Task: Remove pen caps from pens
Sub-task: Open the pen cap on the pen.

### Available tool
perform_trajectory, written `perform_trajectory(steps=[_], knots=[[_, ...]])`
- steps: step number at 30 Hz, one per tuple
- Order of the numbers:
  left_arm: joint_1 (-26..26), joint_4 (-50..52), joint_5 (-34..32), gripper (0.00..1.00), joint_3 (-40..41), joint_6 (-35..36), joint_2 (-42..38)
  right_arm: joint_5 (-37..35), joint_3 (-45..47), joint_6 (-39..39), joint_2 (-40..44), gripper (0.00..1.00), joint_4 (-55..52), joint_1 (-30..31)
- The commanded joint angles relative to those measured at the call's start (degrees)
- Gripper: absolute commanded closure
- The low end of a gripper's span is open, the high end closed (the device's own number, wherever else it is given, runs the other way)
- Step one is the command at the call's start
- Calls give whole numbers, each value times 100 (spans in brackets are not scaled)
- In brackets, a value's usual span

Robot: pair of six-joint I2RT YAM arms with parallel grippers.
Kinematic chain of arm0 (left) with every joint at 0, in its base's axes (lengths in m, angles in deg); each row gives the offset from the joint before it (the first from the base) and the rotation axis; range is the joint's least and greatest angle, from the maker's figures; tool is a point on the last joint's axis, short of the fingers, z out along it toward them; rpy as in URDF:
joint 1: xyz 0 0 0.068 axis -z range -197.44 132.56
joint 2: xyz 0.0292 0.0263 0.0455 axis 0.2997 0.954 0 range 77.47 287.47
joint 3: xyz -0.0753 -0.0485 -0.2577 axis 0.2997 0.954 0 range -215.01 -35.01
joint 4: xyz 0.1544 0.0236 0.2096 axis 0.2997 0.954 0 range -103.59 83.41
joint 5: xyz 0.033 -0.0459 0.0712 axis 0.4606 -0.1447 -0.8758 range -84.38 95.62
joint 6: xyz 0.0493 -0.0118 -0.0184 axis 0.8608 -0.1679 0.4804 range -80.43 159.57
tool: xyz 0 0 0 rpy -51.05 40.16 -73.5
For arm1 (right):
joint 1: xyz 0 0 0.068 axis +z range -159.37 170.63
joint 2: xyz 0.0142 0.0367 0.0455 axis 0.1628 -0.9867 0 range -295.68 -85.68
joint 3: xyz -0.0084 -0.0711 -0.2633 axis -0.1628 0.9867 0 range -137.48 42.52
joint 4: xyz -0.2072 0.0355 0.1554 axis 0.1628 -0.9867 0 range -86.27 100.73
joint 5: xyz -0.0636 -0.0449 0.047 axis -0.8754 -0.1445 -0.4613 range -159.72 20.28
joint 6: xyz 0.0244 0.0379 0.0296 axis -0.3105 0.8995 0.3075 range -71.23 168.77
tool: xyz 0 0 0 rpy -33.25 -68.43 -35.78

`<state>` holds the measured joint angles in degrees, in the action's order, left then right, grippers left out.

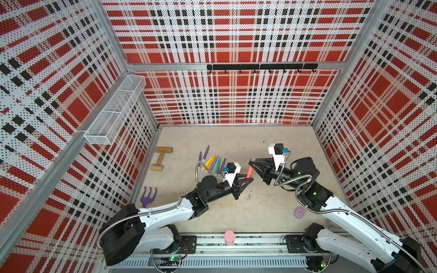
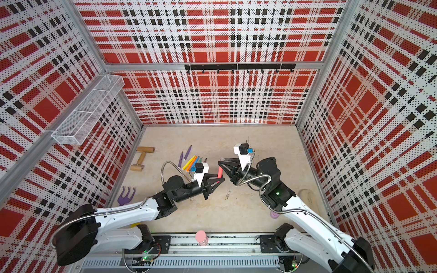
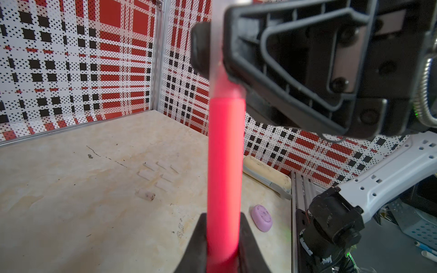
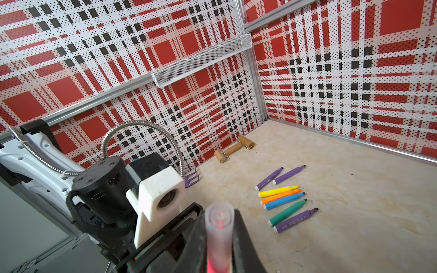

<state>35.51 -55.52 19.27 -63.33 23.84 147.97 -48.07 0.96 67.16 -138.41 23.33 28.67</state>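
While seven pens [image 4: 283,201] lie uncapped in a row left of the table's [image 1: 236,212] middle, and seven loose caps [image 3: 158,177] sit grouped toward its right edge, one red pen [image 1: 249,172] is left, the last one by my reckoning; it hangs above the table's middle, spanned between the two arms; the left gripper [image 1: 249,180] is clamped on the lower end of its barrel; the right gripper [image 1: 252,161] is pinched on its cap [image 4: 218,227]; that cap looks not yet off, the red tip showing inside it; a straight pull apart should finish the job.
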Motion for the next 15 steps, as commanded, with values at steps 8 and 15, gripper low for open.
perform_trajectory(steps=[8,15], knots=[[104,815,-68,100,629,-369,494,-1115,-774,-428,505,100,2153,-210],[143,491,60,100,696,-609,667,-1138,-334,47,483,100,3556,-210]])
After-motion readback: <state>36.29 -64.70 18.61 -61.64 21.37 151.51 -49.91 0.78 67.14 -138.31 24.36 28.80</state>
